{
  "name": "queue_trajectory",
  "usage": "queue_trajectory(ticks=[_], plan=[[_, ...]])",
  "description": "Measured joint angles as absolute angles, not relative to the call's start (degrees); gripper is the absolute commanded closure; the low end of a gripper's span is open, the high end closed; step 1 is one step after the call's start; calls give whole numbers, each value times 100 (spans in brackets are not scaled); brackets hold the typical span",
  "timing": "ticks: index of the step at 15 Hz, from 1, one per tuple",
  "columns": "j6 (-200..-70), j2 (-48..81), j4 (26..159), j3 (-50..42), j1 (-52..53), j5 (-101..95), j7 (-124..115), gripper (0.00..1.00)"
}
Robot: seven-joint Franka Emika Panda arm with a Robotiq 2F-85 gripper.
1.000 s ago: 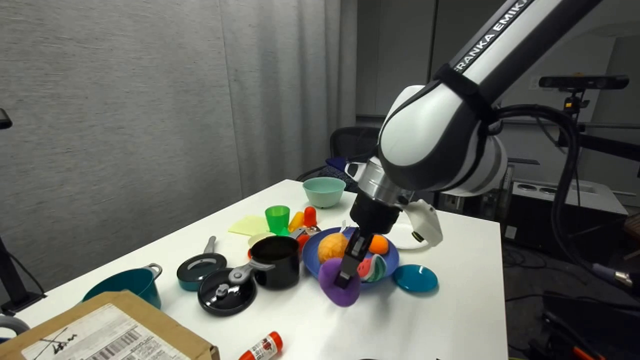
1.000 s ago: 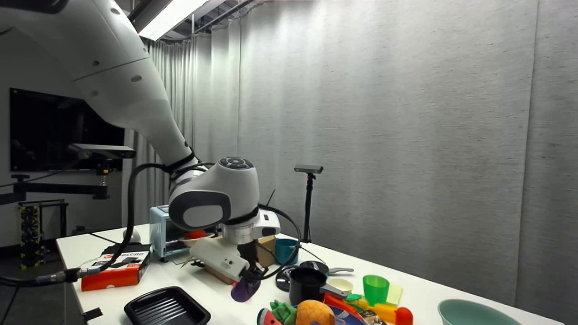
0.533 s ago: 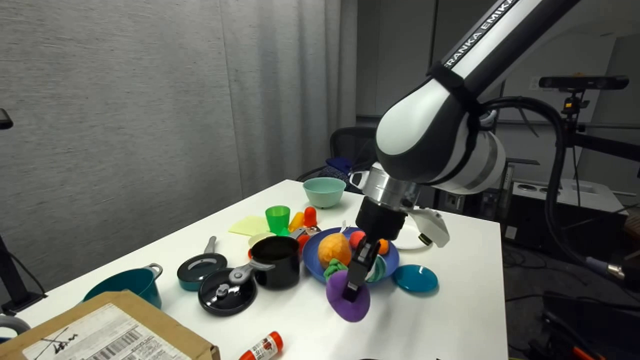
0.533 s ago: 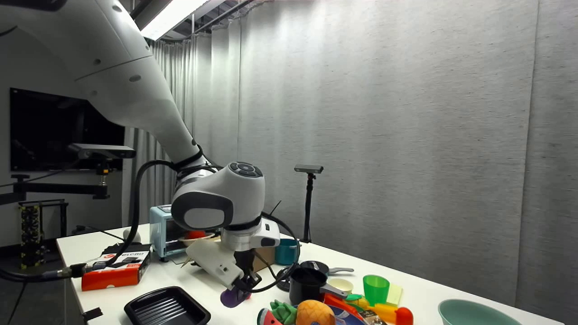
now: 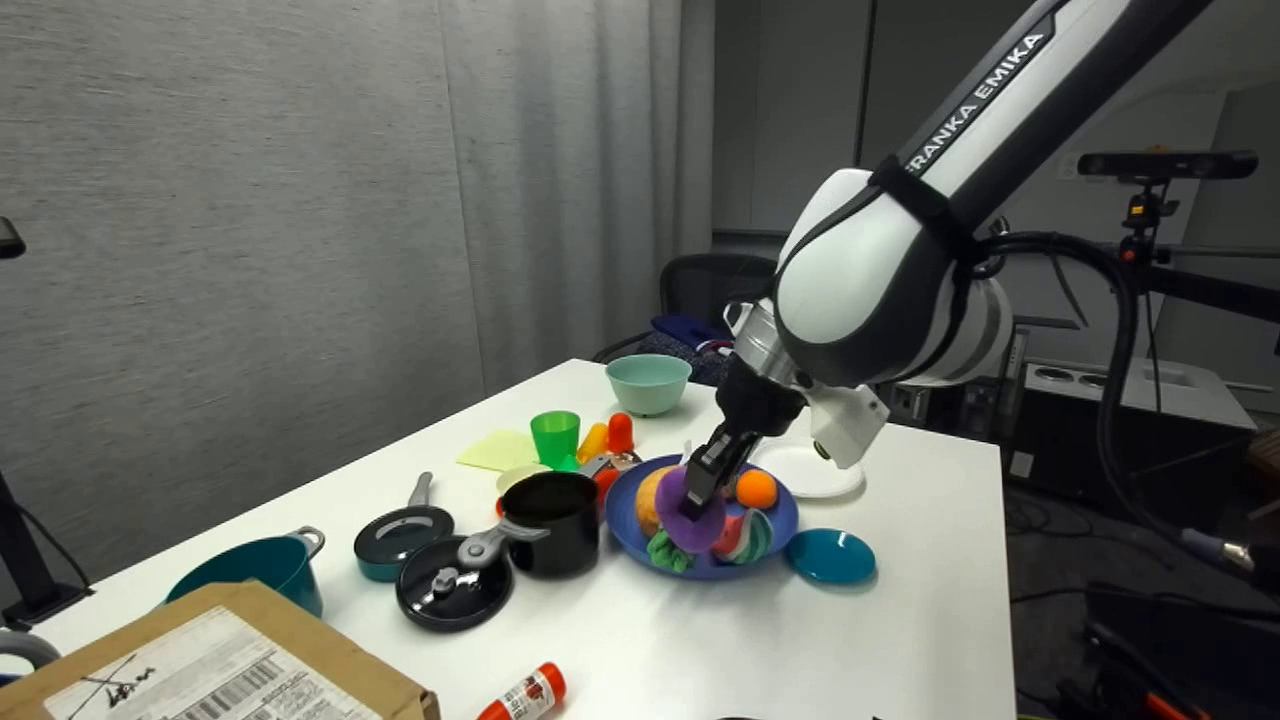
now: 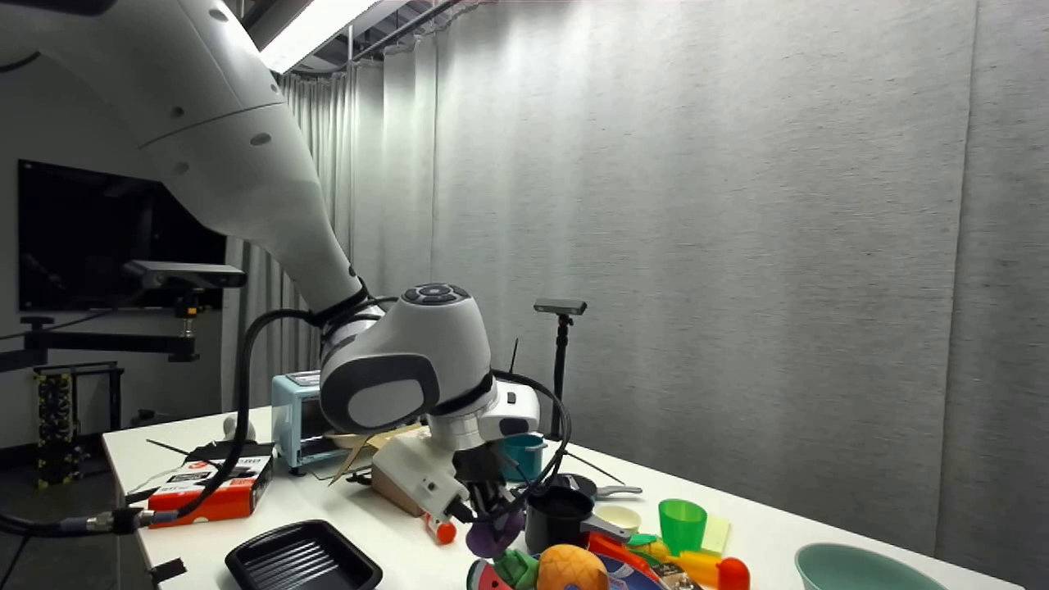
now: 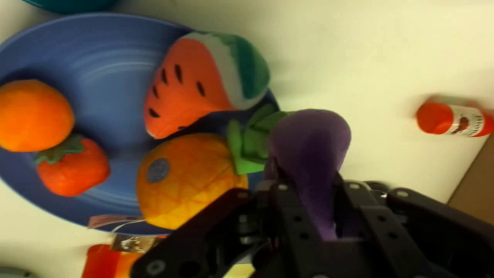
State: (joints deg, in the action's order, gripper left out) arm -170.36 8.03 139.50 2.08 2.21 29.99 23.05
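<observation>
Apparent transport step: my end effector (image 7: 310,182) clamps the purple toy (image 7: 313,144), jaws narrowly parted; next move likely requires clearing the pineapple (image 7: 185,179).

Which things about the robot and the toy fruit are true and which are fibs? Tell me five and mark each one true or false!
1. The gripper holds a purple toy. True.
2. The orange and the watermelon slice are on the blue dish. True.
3. The watermelon slice is all one colour. False: it is red, white and green.
4. The green cup stands upright. True.
5. The green cup is on the blue dish. False: it stands on the table, apart from the dish.
</observation>
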Motion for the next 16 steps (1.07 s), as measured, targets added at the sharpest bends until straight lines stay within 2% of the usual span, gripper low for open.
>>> queue_trajectory(ticks=[3, 4, 5, 11, 12, 16], plan=[[-17300, 910, 14014, -203, 160, 2062, 1282, 95], [-17331, 953, 14017, -328, 134, 1749, 951, 53], [-17333, 1001, 14016, -448, 122, 1470, 642, 53], [-17308, 1188, 13977, -1057, 499, 792, -292, 7], [-17296, 1189, 13972, -1081, 551, 786, -354, 1], [-16927, 1082, 13895, -776, 438, 768, -495, 0]])
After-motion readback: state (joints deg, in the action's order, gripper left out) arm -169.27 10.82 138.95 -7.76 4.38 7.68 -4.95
